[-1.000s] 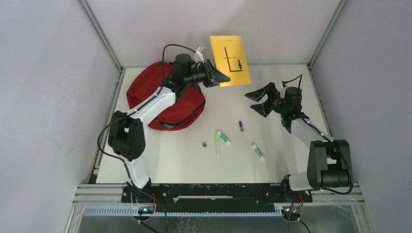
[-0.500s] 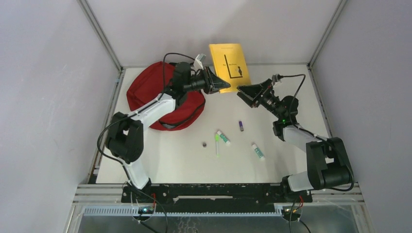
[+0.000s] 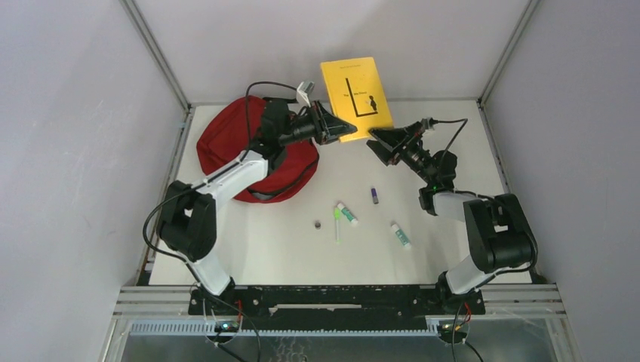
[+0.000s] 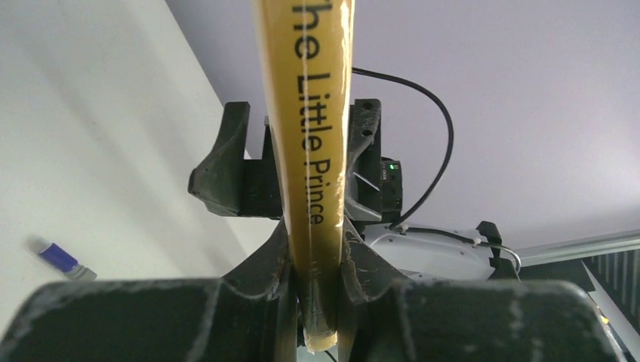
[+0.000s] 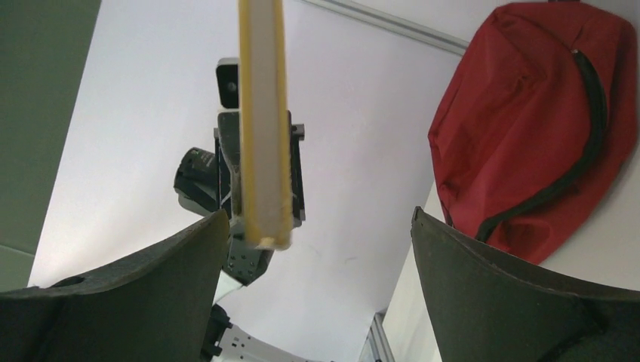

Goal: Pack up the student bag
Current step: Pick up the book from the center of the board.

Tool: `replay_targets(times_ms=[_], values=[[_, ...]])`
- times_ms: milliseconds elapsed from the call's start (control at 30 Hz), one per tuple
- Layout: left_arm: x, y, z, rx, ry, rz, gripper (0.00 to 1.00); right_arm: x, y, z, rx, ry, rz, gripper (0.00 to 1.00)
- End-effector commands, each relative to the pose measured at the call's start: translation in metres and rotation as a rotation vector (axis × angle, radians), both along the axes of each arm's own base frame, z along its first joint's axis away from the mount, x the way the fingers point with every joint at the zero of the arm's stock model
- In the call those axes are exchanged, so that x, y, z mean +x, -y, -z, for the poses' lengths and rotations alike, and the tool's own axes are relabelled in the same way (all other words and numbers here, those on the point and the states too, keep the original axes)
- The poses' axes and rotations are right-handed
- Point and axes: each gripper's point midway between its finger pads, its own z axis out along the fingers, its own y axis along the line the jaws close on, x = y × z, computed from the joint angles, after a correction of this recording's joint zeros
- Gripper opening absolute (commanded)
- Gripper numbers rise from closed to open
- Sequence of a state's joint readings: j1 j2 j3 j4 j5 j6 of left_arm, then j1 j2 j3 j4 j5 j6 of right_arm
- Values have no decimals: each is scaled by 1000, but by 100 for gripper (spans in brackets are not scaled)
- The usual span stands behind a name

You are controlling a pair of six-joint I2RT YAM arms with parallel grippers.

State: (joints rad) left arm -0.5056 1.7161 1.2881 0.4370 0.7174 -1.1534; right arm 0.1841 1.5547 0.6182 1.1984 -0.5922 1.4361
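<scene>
The student bag (image 3: 234, 147), red with black zip trim, lies at the table's back left; the right wrist view shows it as the bag (image 5: 528, 121). My left gripper (image 3: 346, 128) is shut on the lower end of a yellow book (image 3: 356, 89), held upright in the air to the right of the bag. The spine of this book (image 4: 306, 113) reads "The Little Prince" and sits clamped in the left gripper (image 4: 315, 253). My right gripper (image 3: 380, 143) is open just right of the book's lower corner. From the right gripper (image 5: 318, 215), the book's page edge (image 5: 264, 113) stands ahead, near the left finger.
On the white table lie a small purple item (image 3: 374, 195), two white-and-green sticks (image 3: 347, 213) (image 3: 401, 235), a green pen (image 3: 337, 225) and a small dark round piece (image 3: 318, 224). Grey walls and metal frame posts enclose the back and sides.
My right arm has swung up and left, bringing its open jaws close to the book. The left arm has shifted the book slightly left and up.
</scene>
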Motion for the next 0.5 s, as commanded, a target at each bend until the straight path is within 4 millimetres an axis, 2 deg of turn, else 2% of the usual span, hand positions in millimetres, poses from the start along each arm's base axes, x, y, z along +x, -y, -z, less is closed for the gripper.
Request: replay_targets(times_ms=[0, 200, 367, 467], values=[[-33, -7, -67, -129, 206, 51, 0, 3, 3, -49, 85, 176, 22, 97], [-36, -1, -45, -111, 169, 69, 0, 10, -6, -63, 128, 212, 5, 89], [-35, 4, -32, -98, 140, 82, 0, 14, -8, -70, 155, 219, 10, 65], [-37, 4, -32, -97, 146, 85, 0, 15, -8, -69, 159, 215, 6, 42]])
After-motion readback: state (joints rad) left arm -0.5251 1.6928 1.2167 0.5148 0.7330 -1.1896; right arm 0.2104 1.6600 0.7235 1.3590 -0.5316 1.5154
